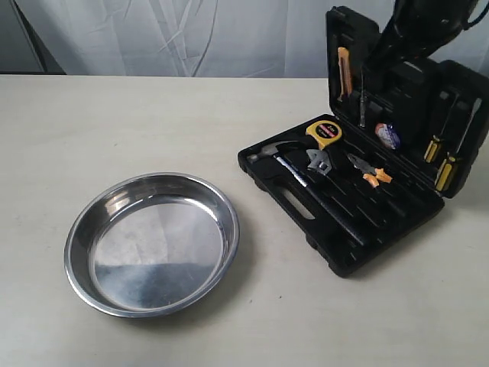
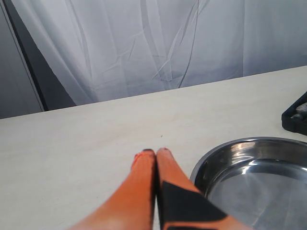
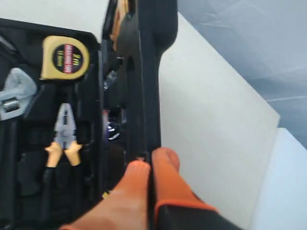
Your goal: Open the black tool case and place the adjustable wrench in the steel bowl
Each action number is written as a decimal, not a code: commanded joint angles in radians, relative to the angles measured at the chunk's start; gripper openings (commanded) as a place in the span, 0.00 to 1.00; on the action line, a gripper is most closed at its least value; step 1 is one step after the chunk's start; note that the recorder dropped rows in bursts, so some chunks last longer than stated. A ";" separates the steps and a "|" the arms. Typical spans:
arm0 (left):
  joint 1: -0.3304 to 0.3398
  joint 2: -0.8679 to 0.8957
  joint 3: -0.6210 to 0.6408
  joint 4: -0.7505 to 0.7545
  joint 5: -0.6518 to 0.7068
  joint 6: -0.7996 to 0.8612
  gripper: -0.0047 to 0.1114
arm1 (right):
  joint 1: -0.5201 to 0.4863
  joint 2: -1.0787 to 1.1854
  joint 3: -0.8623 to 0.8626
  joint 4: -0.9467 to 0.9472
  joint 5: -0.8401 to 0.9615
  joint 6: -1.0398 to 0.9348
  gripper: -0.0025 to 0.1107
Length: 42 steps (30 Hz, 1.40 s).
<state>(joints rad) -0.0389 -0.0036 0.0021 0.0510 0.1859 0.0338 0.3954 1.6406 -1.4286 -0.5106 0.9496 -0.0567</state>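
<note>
The black tool case (image 1: 336,238) lies open at the right of the table, its lid (image 1: 405,92) standing upright. The adjustable wrench (image 1: 319,162) rests in its recess, silver head beside the tape measure; in the right wrist view the wrench (image 3: 12,93) shows at the edge. My right gripper (image 3: 152,160) is shut on nothing, at the lid, its arm (image 1: 409,30) coming down at the lid's top. The steel bowl (image 1: 76,229) sits empty at the front left. My left gripper (image 2: 156,151) is shut on nothing, well above the table.
In the case lie a yellow tape measure (image 1: 324,131), orange-handled pliers (image 1: 369,171) and a hammer (image 1: 263,153). Yellow-handled screwdrivers (image 1: 447,164) sit in the lid. A white curtain (image 1: 191,38) hangs behind the table. A case corner (image 2: 295,117) shows past the bowl.
</note>
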 commanded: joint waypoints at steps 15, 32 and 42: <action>-0.004 0.004 -0.002 -0.004 -0.006 -0.004 0.04 | -0.185 0.216 -0.003 0.876 -0.227 -0.462 0.01; -0.004 0.004 -0.002 -0.004 -0.006 -0.004 0.04 | -0.185 0.365 -0.003 0.400 0.271 -0.086 0.01; -0.004 0.004 -0.002 -0.004 -0.006 -0.004 0.04 | -0.115 0.365 -0.003 0.995 -0.099 -0.814 0.01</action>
<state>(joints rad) -0.0389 -0.0036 0.0021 0.0510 0.1859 0.0338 0.2587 2.0150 -1.4286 0.2665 0.7889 -0.5545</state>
